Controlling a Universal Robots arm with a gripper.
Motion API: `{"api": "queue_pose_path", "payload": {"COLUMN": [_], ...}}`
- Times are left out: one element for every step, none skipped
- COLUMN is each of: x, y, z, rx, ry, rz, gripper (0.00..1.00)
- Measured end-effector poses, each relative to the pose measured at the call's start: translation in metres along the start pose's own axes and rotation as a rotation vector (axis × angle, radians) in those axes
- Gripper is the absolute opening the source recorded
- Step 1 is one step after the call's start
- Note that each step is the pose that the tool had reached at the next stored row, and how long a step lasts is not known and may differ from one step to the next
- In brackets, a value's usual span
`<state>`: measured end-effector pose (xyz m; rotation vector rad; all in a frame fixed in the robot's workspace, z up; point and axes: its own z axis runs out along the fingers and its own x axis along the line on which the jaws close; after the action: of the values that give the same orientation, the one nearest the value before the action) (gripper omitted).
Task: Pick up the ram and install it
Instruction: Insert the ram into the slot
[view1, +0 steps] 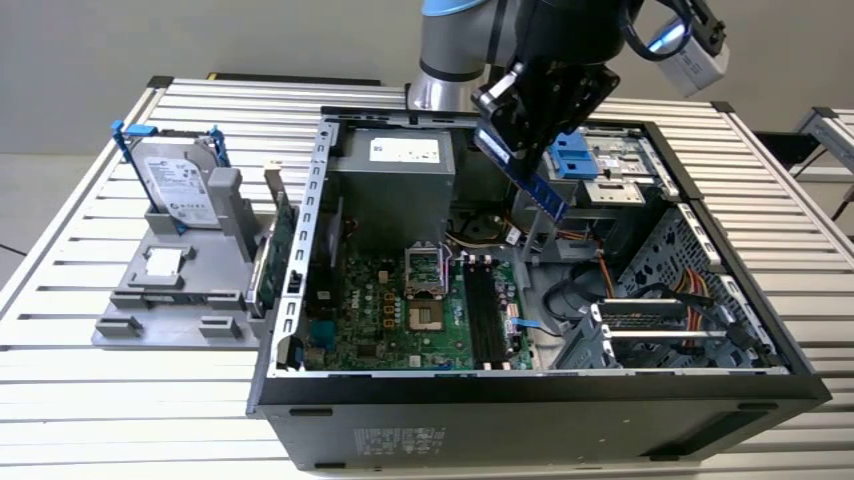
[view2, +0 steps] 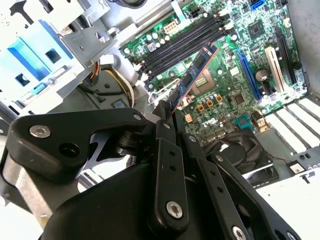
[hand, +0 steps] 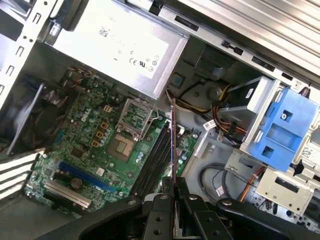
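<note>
ram (view2: 192, 75) in hand (view2: 167, 112) above open case (view1: 534, 425)

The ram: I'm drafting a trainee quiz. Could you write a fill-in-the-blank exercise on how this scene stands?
The gripper is shut on the ____.
The ram hangs over the green ____, not yet seated in a slot.
The hard drive stands outside the case, on the exterior view's ____.
Missing words: ram; motherboard; left.

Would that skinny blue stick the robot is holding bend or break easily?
Probably stiff: the ram sticks straight out from the fingers without drooping. Likely light, being so thin. Maybe fragile, with bare little chips along its side.
</note>
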<state>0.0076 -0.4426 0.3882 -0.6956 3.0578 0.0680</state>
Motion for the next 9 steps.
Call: {"api": "queue_pose_path", "payload": {"x": [0.0,0.0,0.0,0.0,0.0,0.0,0.0,0.0,0.0], "y": [0.0,0.0,0.0,0.0,0.0,0.0,0.0,0.0,0.0], "z": [0.0,0.0,0.0,0.0,0.0,0.0,0.0,0.0,0.0], "rx": [0.0,0.0001,0.0002,0.0003,0.0003,0.0004,0.0004,0.0005,0.0006], "ry": [-0.0002,-0.0003,-0.0006,-0.0007,-0.0009,-0.001,-0.0012,-0.0014,-0.0016], "rz": [0.004,0.009,0.013,0.017,0.021,0.026,0.03,0.034,0.038], "gripper": [0.0,0.0,0.0,0.0,0.0,0.0,0.0,0.0,0.0]}}
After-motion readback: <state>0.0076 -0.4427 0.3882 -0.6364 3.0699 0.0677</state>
